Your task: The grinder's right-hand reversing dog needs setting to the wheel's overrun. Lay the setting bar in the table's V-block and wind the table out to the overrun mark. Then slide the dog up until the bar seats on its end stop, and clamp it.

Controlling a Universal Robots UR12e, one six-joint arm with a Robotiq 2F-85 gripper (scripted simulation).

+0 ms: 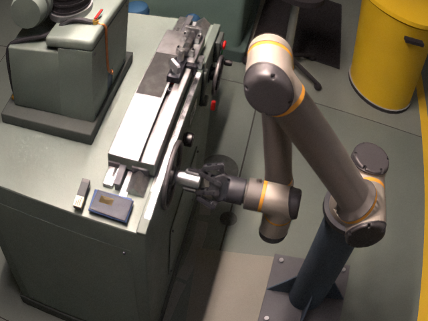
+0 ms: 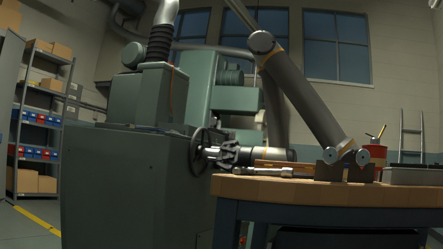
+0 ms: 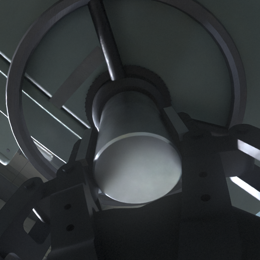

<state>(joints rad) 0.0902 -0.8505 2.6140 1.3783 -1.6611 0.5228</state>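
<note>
The handwheel's rim (image 1: 170,173) is partly hidden behind my fingers in the wrist camera, where the rest of it shows plainly with the spoke (image 3: 106,41) and hub. My gripper (image 1: 198,182) reaches in level from the right and is closed around the handwheel's polished steel handle (image 1: 188,180), which I grip by its outer end (image 3: 137,167). The handwheel (image 2: 198,151) sits on the grinder's front face, below the near end of the long table (image 1: 155,114). The reversing dog and clamp parts (image 1: 183,57) sit at the table's far end.
The grinder body (image 1: 69,193) fills the left, with small blocks and a blue case (image 1: 110,205) on its top. A second handwheel (image 1: 217,74) sits farther along the front. A wooden bench (image 2: 328,190) holds a V-block (image 2: 344,170) and a ratchet (image 2: 263,171). A yellow drum (image 1: 390,52) stands behind.
</note>
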